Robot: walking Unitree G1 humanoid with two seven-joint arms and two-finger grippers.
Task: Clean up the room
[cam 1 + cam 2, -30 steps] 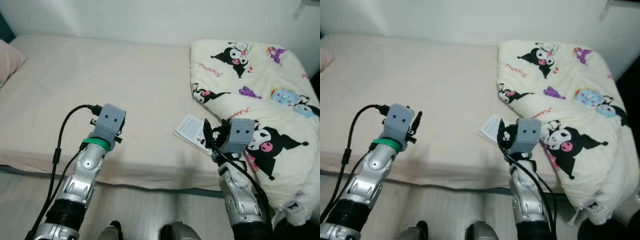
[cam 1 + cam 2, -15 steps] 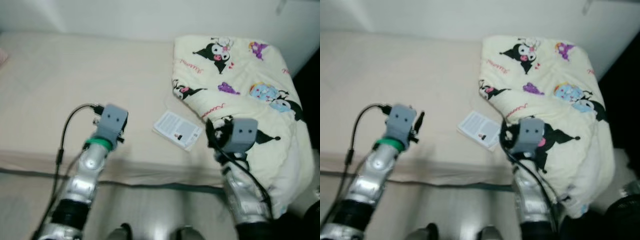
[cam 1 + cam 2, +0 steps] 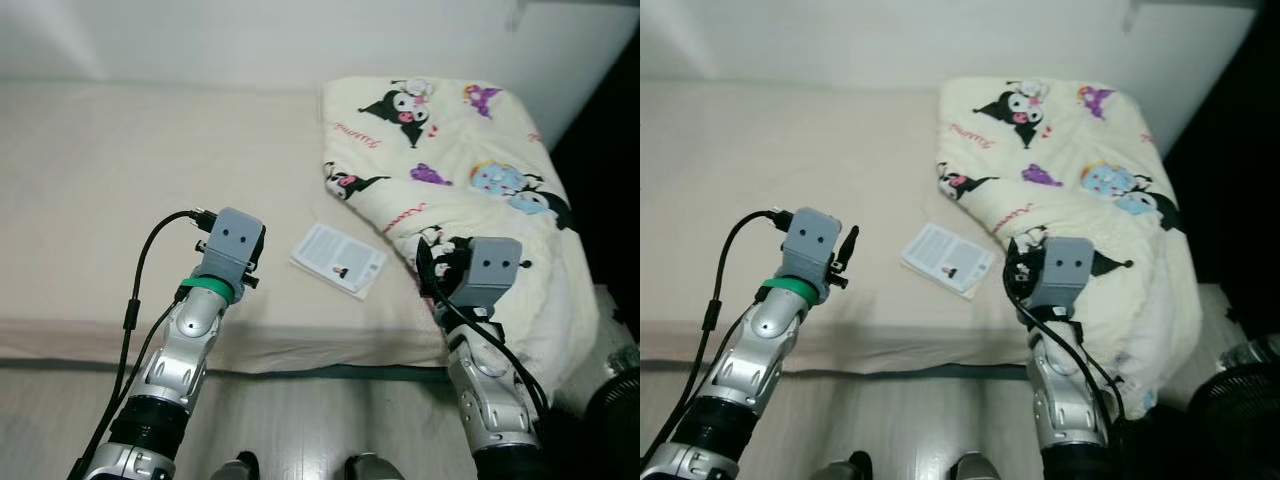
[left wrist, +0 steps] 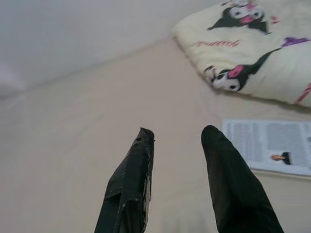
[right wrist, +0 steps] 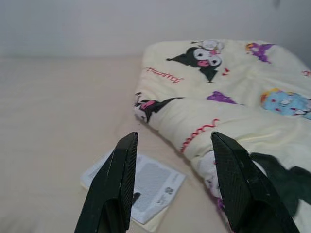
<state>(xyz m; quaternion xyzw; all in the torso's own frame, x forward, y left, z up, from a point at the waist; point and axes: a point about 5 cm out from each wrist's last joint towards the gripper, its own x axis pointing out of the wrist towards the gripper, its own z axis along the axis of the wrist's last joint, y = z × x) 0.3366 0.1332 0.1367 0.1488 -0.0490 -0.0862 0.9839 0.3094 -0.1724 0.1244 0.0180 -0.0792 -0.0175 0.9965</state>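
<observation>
Holding both arms above the bed's [image 3: 120, 160] near edge: left gripper [image 4: 177, 133] and right gripper [image 5: 172, 138] are each standing spread, gripping nothing. Booklet [image 3: 338, 259] is lying flat on the sheet between them, beside the cartoon-print quilt [image 3: 460, 190].

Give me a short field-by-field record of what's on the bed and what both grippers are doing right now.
surface: bed with beige sheet
bedding: cartoon-print comforter bunched at the robot's right
loose item: booklet flat on the sheet beside the comforter
left gripper: open, empty, above the sheet
right gripper: open, empty, aimed toward the booklet and the comforter edge
floor: fan at lower right
</observation>
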